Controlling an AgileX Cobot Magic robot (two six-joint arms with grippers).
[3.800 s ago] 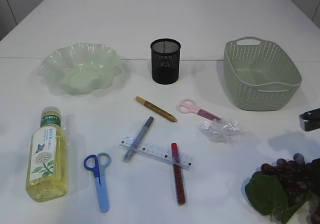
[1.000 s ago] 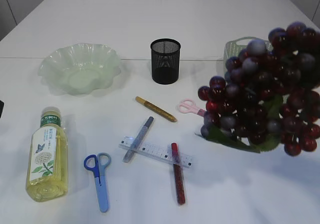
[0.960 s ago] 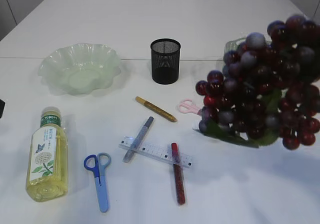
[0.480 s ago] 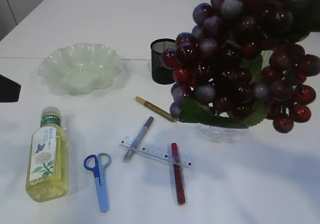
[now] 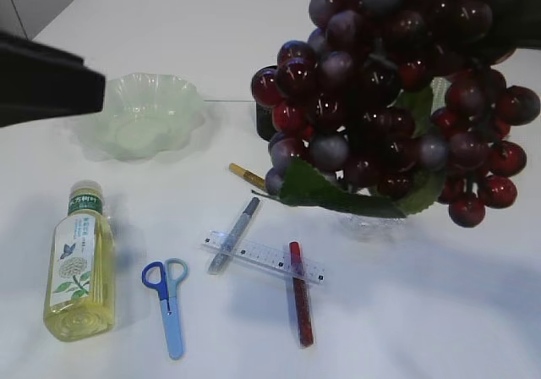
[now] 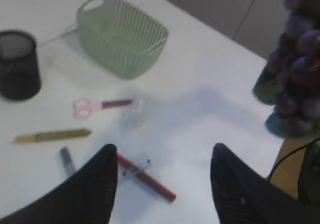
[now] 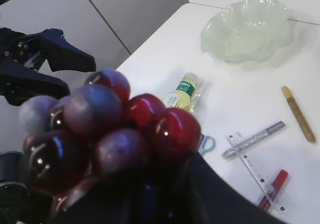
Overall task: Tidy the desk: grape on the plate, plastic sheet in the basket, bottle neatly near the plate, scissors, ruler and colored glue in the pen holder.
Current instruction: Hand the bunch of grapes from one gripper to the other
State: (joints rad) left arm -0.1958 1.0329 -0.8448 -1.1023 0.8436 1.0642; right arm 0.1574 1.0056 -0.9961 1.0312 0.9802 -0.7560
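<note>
White desk: green-labelled bottle [image 5: 79, 265], writing illegible; right pincer [image 7: 165, 194] grips grapes [image 5: 393, 91].

The left arm's fingers [image 6: 90, 189] are matte black with a fine woven or ribbed texture, broad at the base and rounded at the tips. A thin dark cable runs beside them at the right edge of the left wrist view. From outside, that arm's end [image 5: 46, 79] is a plain black wedge-shaped block. The right gripper's [image 7: 165, 194] body is dark, smooth and slightly glossy, its edges blurred.
</note>
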